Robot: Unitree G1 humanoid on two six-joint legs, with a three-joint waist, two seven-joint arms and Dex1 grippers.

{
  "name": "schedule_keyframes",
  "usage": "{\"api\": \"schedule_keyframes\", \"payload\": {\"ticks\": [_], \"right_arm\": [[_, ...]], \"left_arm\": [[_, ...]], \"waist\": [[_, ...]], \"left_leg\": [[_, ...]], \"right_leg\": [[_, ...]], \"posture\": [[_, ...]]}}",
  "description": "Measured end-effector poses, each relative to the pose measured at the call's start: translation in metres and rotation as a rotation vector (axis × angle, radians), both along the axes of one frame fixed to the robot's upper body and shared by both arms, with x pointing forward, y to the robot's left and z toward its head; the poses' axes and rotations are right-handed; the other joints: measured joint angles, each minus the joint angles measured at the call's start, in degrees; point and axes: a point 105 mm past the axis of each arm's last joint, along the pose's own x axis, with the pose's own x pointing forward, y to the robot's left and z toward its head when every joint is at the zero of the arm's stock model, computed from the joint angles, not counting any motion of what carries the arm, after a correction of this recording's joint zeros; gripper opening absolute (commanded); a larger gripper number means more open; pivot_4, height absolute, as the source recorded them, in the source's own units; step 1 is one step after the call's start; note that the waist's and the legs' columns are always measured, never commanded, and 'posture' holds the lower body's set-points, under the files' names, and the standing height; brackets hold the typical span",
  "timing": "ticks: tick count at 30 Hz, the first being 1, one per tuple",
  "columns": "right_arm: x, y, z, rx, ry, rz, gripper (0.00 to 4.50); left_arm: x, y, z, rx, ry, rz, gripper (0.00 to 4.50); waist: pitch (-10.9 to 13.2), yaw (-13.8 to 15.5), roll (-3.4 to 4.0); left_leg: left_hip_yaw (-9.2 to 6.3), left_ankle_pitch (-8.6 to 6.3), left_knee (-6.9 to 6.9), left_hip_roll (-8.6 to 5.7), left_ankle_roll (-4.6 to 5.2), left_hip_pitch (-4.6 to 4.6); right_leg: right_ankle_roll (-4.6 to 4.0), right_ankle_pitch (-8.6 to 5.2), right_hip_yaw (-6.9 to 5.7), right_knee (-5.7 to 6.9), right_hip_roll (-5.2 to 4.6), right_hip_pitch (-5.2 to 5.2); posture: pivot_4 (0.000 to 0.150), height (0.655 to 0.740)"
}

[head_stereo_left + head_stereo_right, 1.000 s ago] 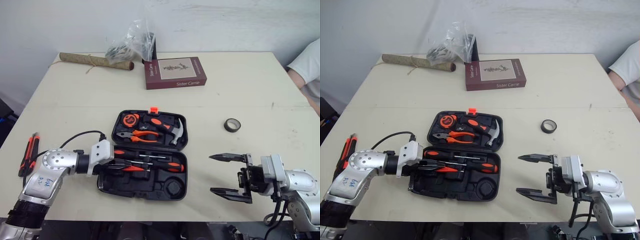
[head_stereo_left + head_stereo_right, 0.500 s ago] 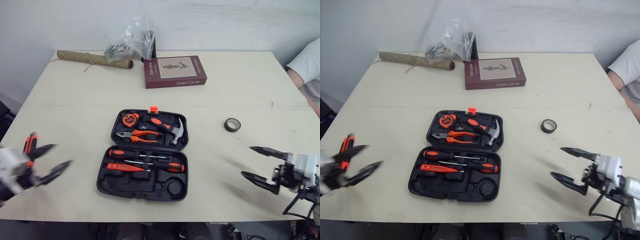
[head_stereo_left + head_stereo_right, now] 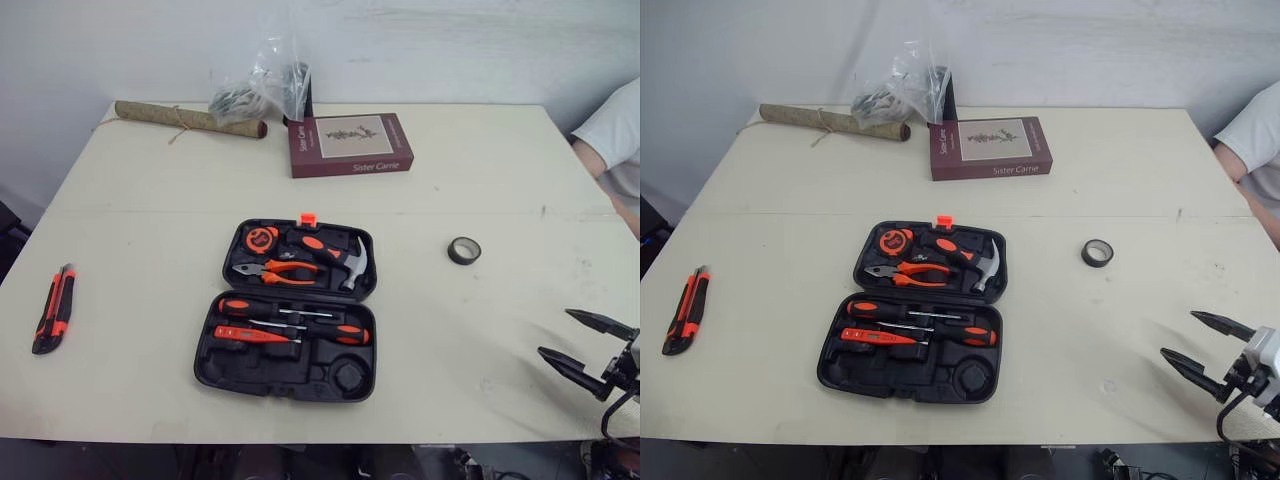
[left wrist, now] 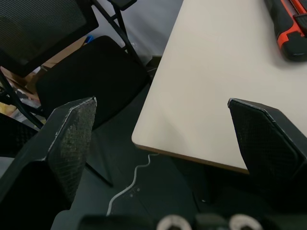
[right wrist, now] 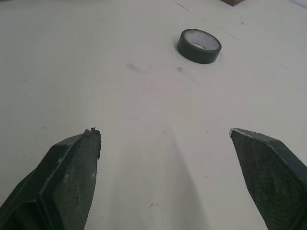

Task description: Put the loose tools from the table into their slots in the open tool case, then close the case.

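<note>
One open tool case (image 3: 258, 371) is recorded, in which one tape measure (image 3: 262, 238), one pair of pliers (image 3: 280, 269) and one hammer (image 3: 352, 264) are counted. Left of the case, one utility knife (image 3: 53, 308) is listed; right of it, one tape roll (image 3: 464, 250); beyond it, one book (image 3: 350, 144), one paper roll (image 3: 185, 119) and one plastic bag (image 3: 262, 85).

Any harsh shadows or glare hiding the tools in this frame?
Left eye view: soft, even light, tool case and utility knife plainly lit, glints only on the plastic bag. Right wrist view: a faint shadow on the table ahead of the right gripper, tape roll unobscured.
</note>
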Motion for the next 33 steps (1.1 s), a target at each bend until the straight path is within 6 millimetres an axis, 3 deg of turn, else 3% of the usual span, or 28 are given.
{"api": "schedule_keyframes", "payload": {"ticks": [4,7,9,11,12,19,23,28,33], "right_arm": [[0.014,0.028,0.008,0.026,-0.060,0.112,4.50],[0.023,0.061,0.017,0.080,-0.111,0.232,4.50],[0.026,0.074,0.020,0.095,-0.122,0.278,4.50],[0.028,0.101,0.030,0.139,-0.150,0.376,4.50],[0.028,0.124,0.039,0.178,-0.176,0.458,4.50],[0.010,0.197,0.068,0.290,-0.264,0.727,4.50],[0.003,0.210,0.072,0.295,-0.279,0.790,4.50],[0.002,0.210,0.071,0.286,-0.279,0.800,4.50],[0.003,0.207,0.067,0.280,-0.268,0.788,4.50]], "left_arm": [[0.034,-0.011,0.010,-0.020,-0.054,-0.078,4.46],[0.066,-0.023,0.023,-0.050,-0.083,-0.163,4.46],[0.077,-0.028,0.029,-0.059,-0.090,-0.193,4.46],[0.097,-0.037,0.038,-0.095,-0.071,-0.232,4.46],[0.114,-0.044,0.041,-0.129,-0.025,-0.258,4.46],[0.164,-0.054,0.024,-0.336,0.147,-0.130,4.46],[0.180,-0.057,0.015,-0.368,0.208,-0.119,4.46],[0.192,-0.059,-0.004,-0.390,0.297,-0.099,4.46],[0.197,-0.055,-0.005,-0.398,0.313,-0.091,4.46]], "waist": [[0.0,-0.1,-0.01],[0.0,-0.2,-0.01],[0.0,-0.3,0.01],[0.0,-0.3,0.05],[0.0,-0.2,0.05],[0.0,0.0,-0.03],[0.0,0.0,-0.07],[0.0,-0.1,-0.09],[0.0,0.0,-0.08]], "left_leg": [[0.01,0.06,-0.07,0.11,-0.15,-0.04],[0.01,0.14,-0.09,0.17,-0.27,-0.08],[0.02,0.24,-0.09,0.17,-0.43,-0.08],[0.05,0.39,-0.09,0.17,-0.20,-0.11],[0.04,0.40,-0.09,0.16,-0.20,-0.13],[0.01,0.43,-0.09,0.10,-0.21,-0.27],[0.06,0.43,-0.09,0.06,-0.21,-0.29],[0.17,0.44,-0.08,0.05,-0.19,-0.29],[0.24,0.50,-0.08,0.02,-0.18,-0.25]], "right_leg": [[-0.08,-0.04,0.12,0.13,0.10,0.07],[-0.10,-0.05,0.12,0.17,0.20,0.05],[-0.10,-0.05,0.13,0.17,0.21,0.03],[-0.10,-0.05,0.13,0.19,0.23,0.02],[-0.10,-0.05,0.12,0.18,0.23,0.02],[-0.06,-0.04,-0.02,0.17,0.22,-0.06],[-0.05,-0.03,-0.29,0.19,0.23,-0.11],[-0.03,-0.02,-0.40,0.23,0.25,-0.17],[-0.03,-0.02,-0.38,0.58,0.21,-0.29]], "posture": [[0.150,0.7400],[0.150,0.7400],[0.150,0.7400],[0.150,0.7400],[0.150,0.7400],[0.150,0.7400],[0.150,0.7400],[0.150,0.7400],[0.150,0.7400]]}}
